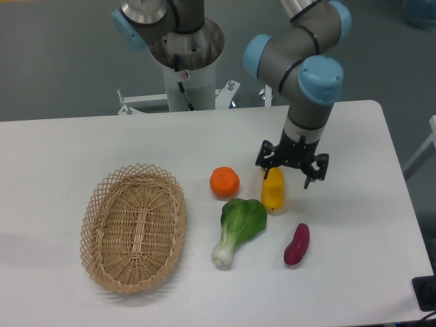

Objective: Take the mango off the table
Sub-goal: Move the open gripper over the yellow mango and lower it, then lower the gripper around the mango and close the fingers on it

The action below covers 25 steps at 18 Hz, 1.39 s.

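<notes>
The mango (273, 191), a glossy yellow elongated fruit, lies on the white table (82, 143) right of centre. My gripper (287, 173) hangs just over the mango's far end, its black fingers spread apart and open. Nothing is held between them. The gripper's body hides the top tip of the mango. I cannot tell whether the fingers touch the fruit.
A round orange (224, 182) sits just left of the mango. A green bok choy (236, 228) lies below both, and a purple sweet potato (297, 244) lies to the lower right. A wicker basket (133, 227) stands at the left.
</notes>
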Available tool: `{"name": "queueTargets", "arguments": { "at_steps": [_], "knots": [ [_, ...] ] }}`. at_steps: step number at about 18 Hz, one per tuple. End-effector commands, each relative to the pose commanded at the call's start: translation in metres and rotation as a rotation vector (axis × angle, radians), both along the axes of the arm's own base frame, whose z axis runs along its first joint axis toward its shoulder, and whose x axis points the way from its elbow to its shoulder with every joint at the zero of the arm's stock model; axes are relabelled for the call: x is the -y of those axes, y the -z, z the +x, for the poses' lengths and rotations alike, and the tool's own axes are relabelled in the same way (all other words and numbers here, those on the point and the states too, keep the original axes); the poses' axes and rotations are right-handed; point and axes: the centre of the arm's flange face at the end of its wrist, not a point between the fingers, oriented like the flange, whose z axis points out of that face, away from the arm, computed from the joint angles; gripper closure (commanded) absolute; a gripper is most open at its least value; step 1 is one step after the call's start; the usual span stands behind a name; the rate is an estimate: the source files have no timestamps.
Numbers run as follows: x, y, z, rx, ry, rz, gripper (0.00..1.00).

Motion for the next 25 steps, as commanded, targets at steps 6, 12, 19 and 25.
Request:
{"name": "queueTargets", "arguments": {
  "at_steps": [6,12,19,25],
  "knots": [
    [-0.01,0.016,0.002,-0.038,-0.047,-0.014,0.0],
    [-0.006,0.03,0.007,-0.02,-0.047,-0.031,0.0],
    [-0.009,0.04,0.013,-0.027,-0.037,-0.032,0.0],
    [-0.012,0.047,0.015,-0.044,-0.026,-0.073,0.0]
  ]
}}
